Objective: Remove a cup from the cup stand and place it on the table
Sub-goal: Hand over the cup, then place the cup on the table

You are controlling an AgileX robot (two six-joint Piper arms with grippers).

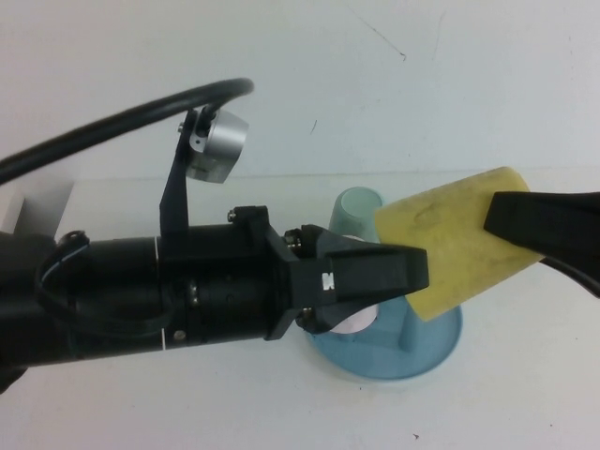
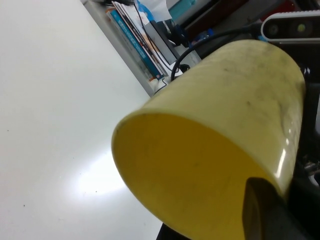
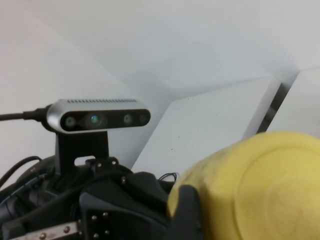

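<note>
The yellow cup (image 1: pixel 450 239) hangs on its side in the air above the blue cup stand (image 1: pixel 436 352), wide mouth toward my left arm. My left gripper (image 1: pixel 394 281) is shut on its rim; in the left wrist view one finger (image 2: pixel 262 212) sits inside the cup (image 2: pixel 210 150), the wall pinched against the outer one. My right gripper (image 1: pixel 502 225) comes from the right and is shut on the cup's narrow base end. The right wrist view shows the base (image 3: pixel 265 190) with one finger (image 3: pixel 185 212) against its side. The white table (image 1: pixel 525 403) lies below.
A pale green tumbler (image 1: pixel 356 216) stands upside down on the stand behind the yellow cup. A whitish shape (image 1: pixel 354 325) on the stand is mostly hidden under my left gripper. Books and clutter (image 2: pixel 145 40) line the table's far edge in the left wrist view.
</note>
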